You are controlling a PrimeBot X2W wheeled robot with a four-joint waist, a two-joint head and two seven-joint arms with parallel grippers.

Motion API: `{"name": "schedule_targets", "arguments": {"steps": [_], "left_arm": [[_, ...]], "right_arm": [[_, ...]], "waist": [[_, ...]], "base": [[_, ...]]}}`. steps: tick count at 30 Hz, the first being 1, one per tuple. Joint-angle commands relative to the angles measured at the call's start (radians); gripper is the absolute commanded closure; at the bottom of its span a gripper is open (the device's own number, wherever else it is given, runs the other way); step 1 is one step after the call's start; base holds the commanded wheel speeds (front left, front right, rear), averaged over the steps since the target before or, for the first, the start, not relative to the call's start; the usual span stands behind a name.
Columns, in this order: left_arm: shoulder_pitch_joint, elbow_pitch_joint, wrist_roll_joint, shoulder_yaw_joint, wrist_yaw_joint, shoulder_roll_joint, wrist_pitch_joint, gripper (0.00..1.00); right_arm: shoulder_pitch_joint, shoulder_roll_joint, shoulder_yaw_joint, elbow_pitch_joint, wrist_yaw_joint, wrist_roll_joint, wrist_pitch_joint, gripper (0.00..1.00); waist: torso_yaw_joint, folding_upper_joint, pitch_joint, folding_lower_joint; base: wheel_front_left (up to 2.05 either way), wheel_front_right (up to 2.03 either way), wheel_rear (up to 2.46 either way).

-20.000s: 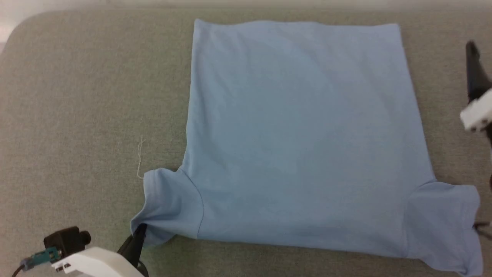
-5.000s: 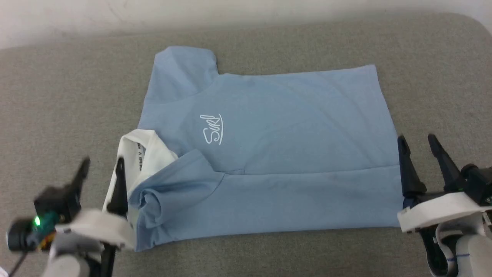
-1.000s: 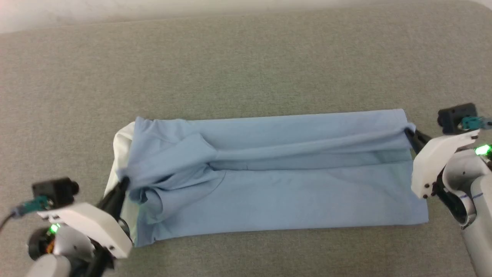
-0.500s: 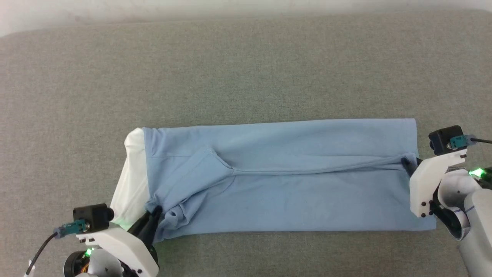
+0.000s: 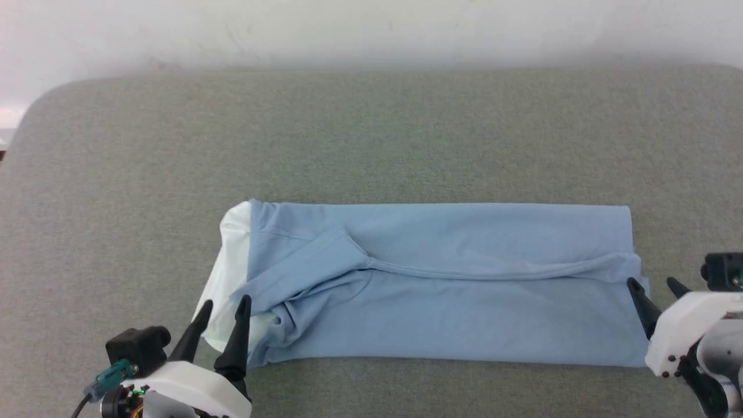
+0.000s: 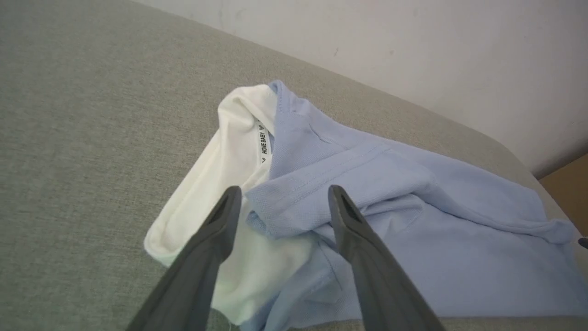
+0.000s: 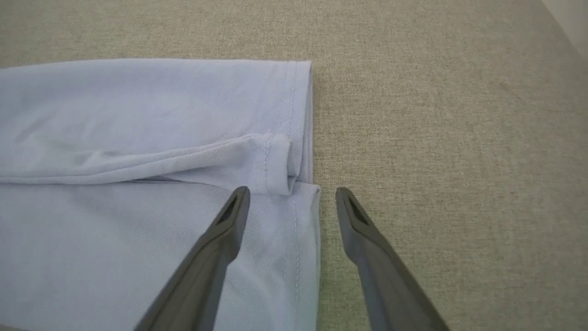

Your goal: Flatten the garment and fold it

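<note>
Long fold looks done: garment (image 5: pixel 441 302) lies on the table (image 5: pixel 371 133) as a strip, collar (image 5: pixel 229 273) end by left gripper (image 5: pixel 225 302), hem by right gripper (image 5: pixel 650 283). Both jaws spread, holding nothing. I'd flatten the bunched sleeve (image 5: pixel 290 307) and the ridge (image 5: pixel 493 271), then pinch all layers at one end and carry it square onto the other.

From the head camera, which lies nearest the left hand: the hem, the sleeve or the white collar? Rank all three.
1. Collar, right beside the left hand.
2. Sleeve, a little further right.
3. Hem, far right end.
</note>
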Motion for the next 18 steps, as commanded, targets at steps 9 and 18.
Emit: {"name": "schedule_targets", "arguments": {"steps": [9, 18], "left_arm": [[-0.091, 0.047, 0.137, 0.030, 0.040, -0.025, -0.134, 0.00], [-0.167, 0.058, 0.316, 0.120, 0.019, -0.094, -0.144, 0.00]], "right_arm": [[0.081, 0.165, -0.162, -0.172, -0.001, -0.071, -0.079, 0.00], [-0.025, 0.234, -0.260, -0.078, -0.001, -0.094, -0.131, 0.00]], "waist": [[0.040, 0.0000, -0.067, 0.0001], [0.031, 0.0000, -0.065, 0.0001]], "base": [[0.00, 0.00, 0.00], [0.00, 0.00, 0.00]]}}
